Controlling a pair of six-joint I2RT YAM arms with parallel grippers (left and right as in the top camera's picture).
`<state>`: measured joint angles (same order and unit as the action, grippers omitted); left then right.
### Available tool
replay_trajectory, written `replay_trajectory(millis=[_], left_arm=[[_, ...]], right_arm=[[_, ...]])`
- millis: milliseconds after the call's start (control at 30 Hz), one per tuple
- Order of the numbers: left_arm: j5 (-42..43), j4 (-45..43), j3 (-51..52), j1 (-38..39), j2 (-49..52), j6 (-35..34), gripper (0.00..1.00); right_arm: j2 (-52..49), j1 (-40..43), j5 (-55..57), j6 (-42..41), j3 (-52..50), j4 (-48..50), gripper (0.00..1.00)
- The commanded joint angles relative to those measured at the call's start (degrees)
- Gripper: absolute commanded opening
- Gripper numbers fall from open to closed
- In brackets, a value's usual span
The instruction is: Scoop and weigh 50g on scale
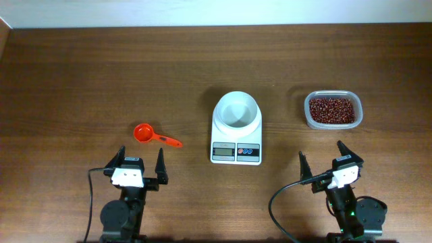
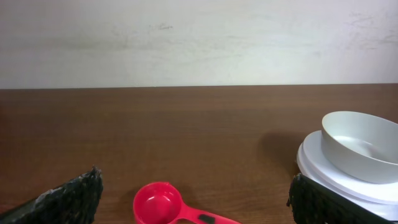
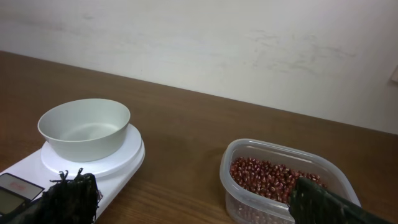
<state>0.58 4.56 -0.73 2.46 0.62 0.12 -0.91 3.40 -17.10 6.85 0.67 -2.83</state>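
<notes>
Left gripper (image 1: 142,152): jaws spread wide, holding nothing, sits at near edge of table (image 1: 81,81).
Right gripper (image 1: 321,150): same, wide and empty.
Red scoop (image 1: 143,133): flat on table just ahead of left gripper, handle pointing toward scale, cup empty.
Scale (image 1: 235,152): mid-table between the two arms, display facing them; reading too small to tell.
Bowl (image 1: 236,110): on scale platform, empty.
Bean tub (image 1: 332,110): right of scale, ahead of right gripper, no lid, red beans inside.
Done: nothing, judging by empty bowl and scoop not picked up.
Left to do: grab scoop, dip in tub, tip into bowl until 50g.
Scale vs grippers: apart from both; ahead-right of left, ahead-left of right.
</notes>
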Motion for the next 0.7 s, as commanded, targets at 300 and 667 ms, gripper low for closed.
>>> replay_trajectory(millis=[300,667], left_arm=[[-1.68,0.24,0.22,0.0,-0.26,-0.57,0.99],[-2.95,-1.97,0.2,0.0,-0.28,-0.57,0.99]], right_arm=[[0.39,0.37,0.24,0.2,-0.35,-0.24,0.99],[0.39,0.37,0.24,0.17,-0.35,-0.24,0.99]])
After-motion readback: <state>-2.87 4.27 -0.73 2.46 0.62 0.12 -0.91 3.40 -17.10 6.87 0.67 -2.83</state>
